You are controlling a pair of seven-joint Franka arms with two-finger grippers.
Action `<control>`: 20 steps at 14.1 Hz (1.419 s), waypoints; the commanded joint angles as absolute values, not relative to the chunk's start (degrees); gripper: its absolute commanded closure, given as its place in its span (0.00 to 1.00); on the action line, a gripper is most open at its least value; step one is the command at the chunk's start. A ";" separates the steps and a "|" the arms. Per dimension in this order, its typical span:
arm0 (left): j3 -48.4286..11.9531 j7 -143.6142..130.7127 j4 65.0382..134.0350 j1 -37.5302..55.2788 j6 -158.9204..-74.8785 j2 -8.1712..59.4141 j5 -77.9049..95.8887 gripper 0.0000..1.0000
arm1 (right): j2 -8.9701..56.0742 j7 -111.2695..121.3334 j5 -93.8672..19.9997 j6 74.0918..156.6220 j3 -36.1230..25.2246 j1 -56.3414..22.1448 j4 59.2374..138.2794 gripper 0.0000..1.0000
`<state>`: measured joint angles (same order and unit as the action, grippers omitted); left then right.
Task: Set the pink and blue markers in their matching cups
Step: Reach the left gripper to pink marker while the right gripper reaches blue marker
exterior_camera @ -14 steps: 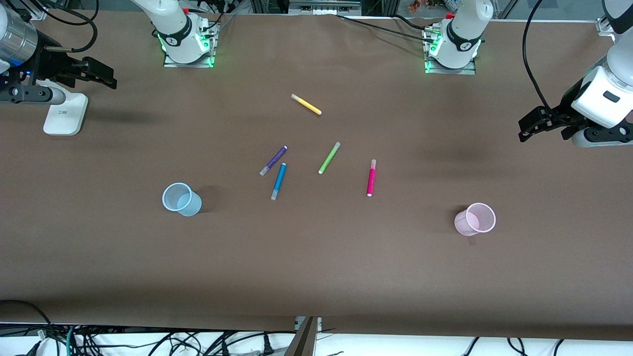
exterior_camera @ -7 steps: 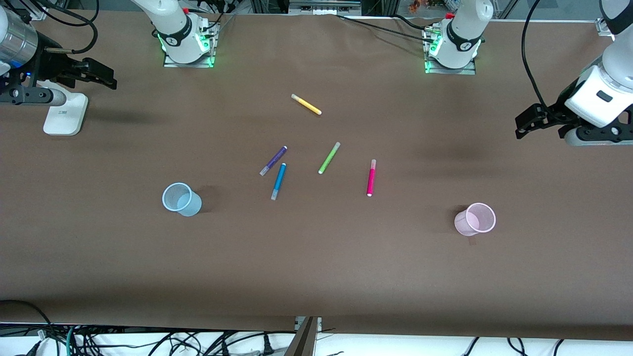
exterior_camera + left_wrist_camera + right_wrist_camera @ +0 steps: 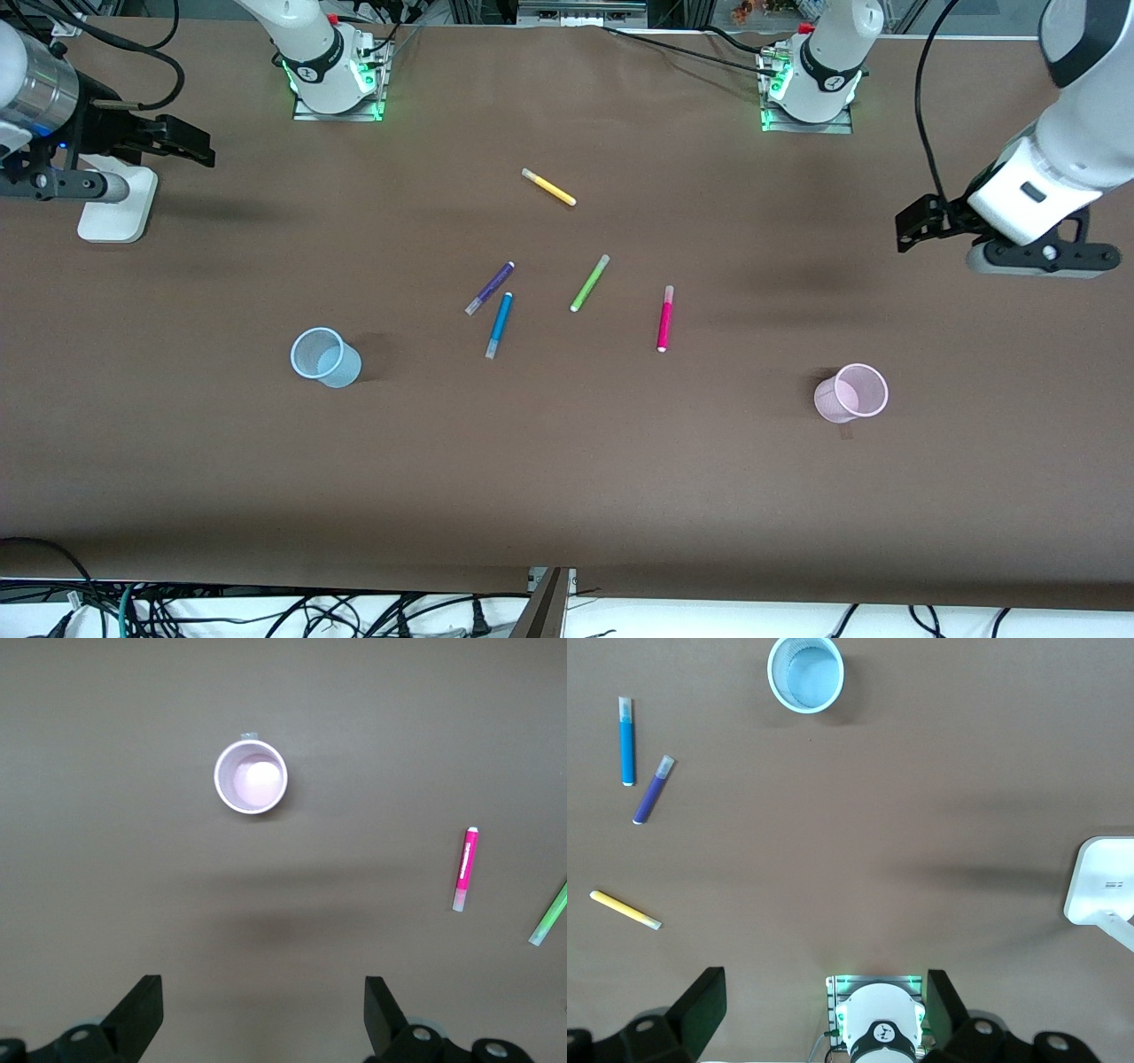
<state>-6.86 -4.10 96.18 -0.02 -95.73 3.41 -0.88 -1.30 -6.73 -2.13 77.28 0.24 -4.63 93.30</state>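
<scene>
We see 5 markers lying flat on the brown counter (image 3: pixel 567 478) and 2 cups standing up. The pink marker (image 3: pixel 664 319) is near the middle, and the pink cup (image 3: pixel 851 392) stands well apart from it, nearer the front camera and toward the left arm's end. The blue marker (image 3: pixel 499 325) lies just beside the purple marker (image 3: pixel 490 288), and the blue cup (image 3: pixel 325 357) stands toward the right arm's end.

The left gripper (image 3: pixel 917 226) hangs over bare counter at its own end, its 2 fingers spread wide and holding nothing. The right gripper (image 3: pixel 182 146) hangs over its end near a white stand (image 3: pixel 117 206), also spread wide and empty.

What could go wrong? We think the right gripper could grab the purple marker by mistake, because it lies so close to the blue one. The green marker (image 3: pixel 589 283) is not far from the pink one either. The markers are thin and flat, so a pinch could slip. The cups look light, so a bump from a marker tip could knock one over.

Compared with 1 second ago, the left gripper has moved in toward the middle of the counter. The right gripper has shifted a little. No marker or cup has moved.
</scene>
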 commanded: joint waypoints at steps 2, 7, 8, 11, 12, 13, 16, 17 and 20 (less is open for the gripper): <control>-8.08 -3.25 94.31 2.10 -95.80 8.43 1.23 0.00 | 0.00 -7.64 -1.41 80.31 0.53 -6.76 93.95 0.00; -8.96 -3.51 94.74 9.48 -96.24 16.51 1.14 0.00 | 3.94 -19.30 -1.50 86.56 0.53 -12.11 96.06 0.00; -8.96 -3.43 95.27 10.62 -98.24 18.35 1.14 0.00 | 5.26 -21.60 -1.49 88.05 0.53 -13.52 96.06 0.00; -8.96 -3.51 98.25 15.46 -107.55 22.93 1.05 0.00 | 10.53 -29.68 -1.58 94.90 0.53 -18.18 95.89 0.00; -8.96 -3.69 100.52 17.64 -111.32 23.55 0.27 0.00 | 12.37 -31.88 -1.67 97.01 0.53 -19.41 95.71 0.00; -8.88 -3.87 104.38 18.80 -116.75 23.55 -0.17 0.00 | 14.39 -33.64 -2.37 98.68 0.53 -20.03 95.19 0.00; -8.96 -3.69 110.21 19.16 -127.60 24.42 -1.57 0.00 | 18.45 -36.47 -2.81 104.48 0.53 -22.05 94.75 0.00; -8.96 -3.95 110.21 19.94 -128.40 26.17 -1.93 0.00 | 19.68 -37.69 -2.81 105.89 0.53 -22.84 94.75 0.00; -8.96 -4.39 110.39 20.82 -130.86 29.96 -2.02 0.00 | 22.67 -38.76 -3.51 109.15 0.61 -24.34 94.66 0.00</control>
<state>-9.67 -4.18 110.46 19.43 -128.71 27.91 -0.57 20.89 -37.83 -2.34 107.84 0.82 -23.32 95.90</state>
